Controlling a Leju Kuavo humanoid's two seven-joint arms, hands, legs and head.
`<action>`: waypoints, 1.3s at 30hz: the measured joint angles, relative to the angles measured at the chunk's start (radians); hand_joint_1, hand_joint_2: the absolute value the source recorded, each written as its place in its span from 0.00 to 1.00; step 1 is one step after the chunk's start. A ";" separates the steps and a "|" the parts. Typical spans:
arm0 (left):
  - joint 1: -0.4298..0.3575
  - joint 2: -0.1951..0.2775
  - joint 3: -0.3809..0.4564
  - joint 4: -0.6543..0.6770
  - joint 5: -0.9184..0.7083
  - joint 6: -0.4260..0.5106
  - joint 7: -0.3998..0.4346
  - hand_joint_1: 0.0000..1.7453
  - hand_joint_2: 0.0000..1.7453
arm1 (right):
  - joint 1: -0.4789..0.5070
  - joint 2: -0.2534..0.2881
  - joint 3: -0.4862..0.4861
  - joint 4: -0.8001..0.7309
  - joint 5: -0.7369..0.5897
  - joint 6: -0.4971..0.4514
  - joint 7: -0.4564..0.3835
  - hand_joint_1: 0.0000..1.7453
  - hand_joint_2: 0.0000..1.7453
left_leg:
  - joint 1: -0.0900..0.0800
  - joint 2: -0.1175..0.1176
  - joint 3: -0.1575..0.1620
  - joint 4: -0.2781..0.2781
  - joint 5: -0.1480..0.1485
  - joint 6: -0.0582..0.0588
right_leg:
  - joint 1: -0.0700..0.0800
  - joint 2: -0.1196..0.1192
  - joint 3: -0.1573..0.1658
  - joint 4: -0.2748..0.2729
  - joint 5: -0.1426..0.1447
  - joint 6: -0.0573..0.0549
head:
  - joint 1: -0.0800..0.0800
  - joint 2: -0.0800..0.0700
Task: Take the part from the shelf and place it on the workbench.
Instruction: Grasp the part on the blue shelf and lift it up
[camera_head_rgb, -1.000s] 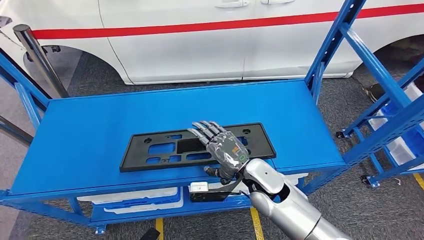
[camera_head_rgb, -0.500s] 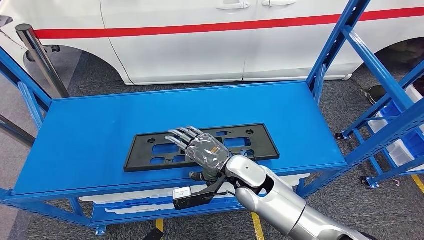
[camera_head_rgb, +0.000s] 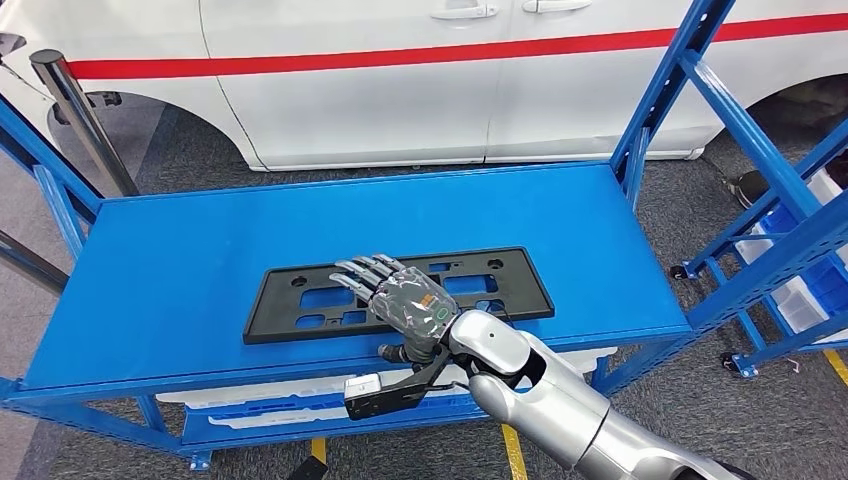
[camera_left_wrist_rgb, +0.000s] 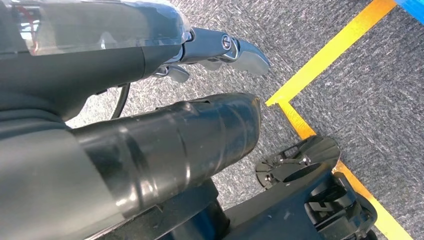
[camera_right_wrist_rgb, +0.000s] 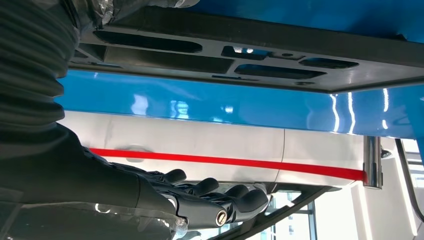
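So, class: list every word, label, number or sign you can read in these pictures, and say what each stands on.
No readable text in any view.
The small green ring mark on the back of the right robot hand carries no letters.
The white van has a red stripe, without lettering.
The black part has no readable marking.

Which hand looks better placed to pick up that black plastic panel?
The right hand: it hovers open directly over the black panel on the blue shelf. The left hand hangs down by the floor.

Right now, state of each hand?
Left hand: hanging over the floor, holding nothing; open or closed cannot be told.
Right hand: open, fingers stretched over the black part, holding nothing.
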 joint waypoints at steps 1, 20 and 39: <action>0.000 0.000 0.000 0.000 0.000 0.000 0.000 0.00 0.00 | 0.000 0.000 0.000 0.000 0.000 0.000 0.000 0.00 1.00 | 0.000 0.000 0.000 0.000 0.000 0.000 | 0.000 0.000 0.000 0.000 0.000 0.000 | 0.000 0.000; 0.002 0.000 -0.002 0.000 -0.001 -0.004 0.000 0.00 0.00 | -0.017 0.010 0.032 0.047 0.057 -0.048 0.041 0.00 1.00 | 0.000 0.000 0.000 0.000 0.000 0.000 | 0.000 0.000 0.000 0.000 0.000 0.000 | 0.000 0.000; 0.004 0.000 -0.002 0.000 0.004 0.001 -0.003 0.00 0.00 | -0.021 0.003 0.056 0.150 0.100 -0.068 0.041 0.00 1.00 | 0.000 0.000 0.000 0.000 0.000 0.000 | 0.000 0.000 0.000 0.000 0.000 0.000 | 0.000 0.000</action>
